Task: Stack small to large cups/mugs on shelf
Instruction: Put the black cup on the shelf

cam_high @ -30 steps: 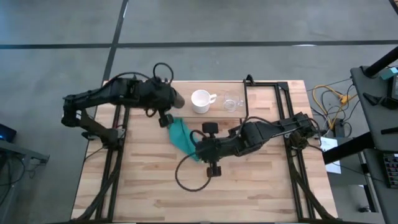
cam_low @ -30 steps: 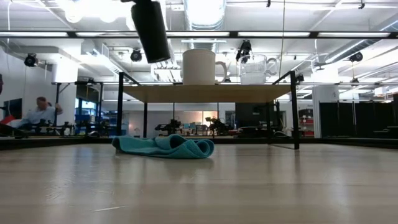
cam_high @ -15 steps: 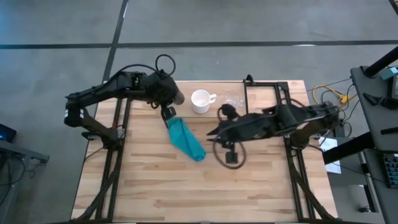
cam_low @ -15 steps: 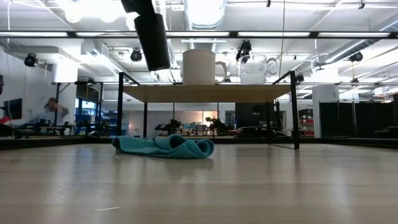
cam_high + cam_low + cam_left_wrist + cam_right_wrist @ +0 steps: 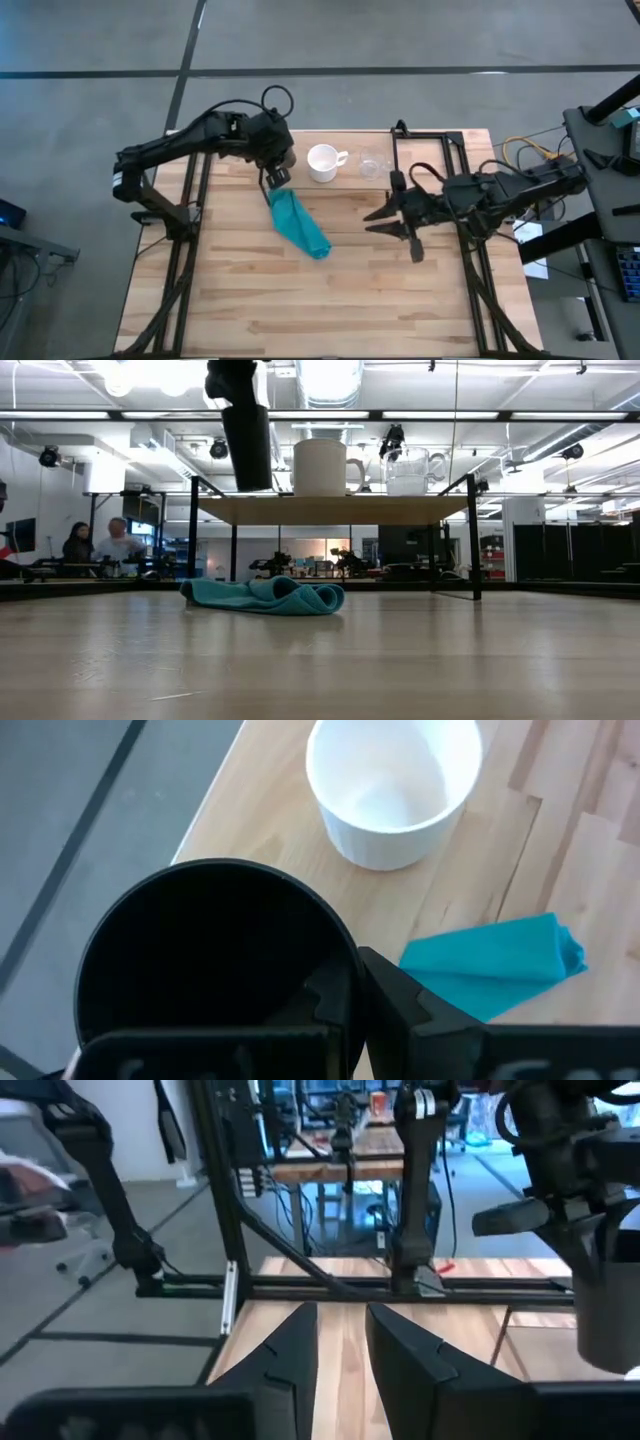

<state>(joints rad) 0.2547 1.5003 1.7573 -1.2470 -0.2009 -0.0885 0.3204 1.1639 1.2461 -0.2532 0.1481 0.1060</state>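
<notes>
The black cup hangs from my left gripper just above the left end of the shelf, beside the white mug. The mug and the clear glass cup stand upright on the shelf board, glass to the mug's right. From above, the mug and glass sit near the table's far edge. My right gripper is open and holds nothing, over the table's right half below the glass. My left gripper holds the black cup by its wall at the rim, coming from above and pointing down. One finger lies outside the wall; the other seems to be inside the mouth. The cup hangs lifted clear, nearly upright, its bottom just above the shelf board.
A teal cloth lies crumpled on the tabletop in front of the shelf, left of centre. Thin black shelf legs stand at the right. People sit in the room far behind. Bare wood stretches across the near half of the table.
My left gripper has carried the black cup down and slightly right toward the shelf's left end, and the cup has come from tilted to nearly upright. My right arm has drawn away from the teal cloth toward the table's right edge. The cloth has stayed put.
</notes>
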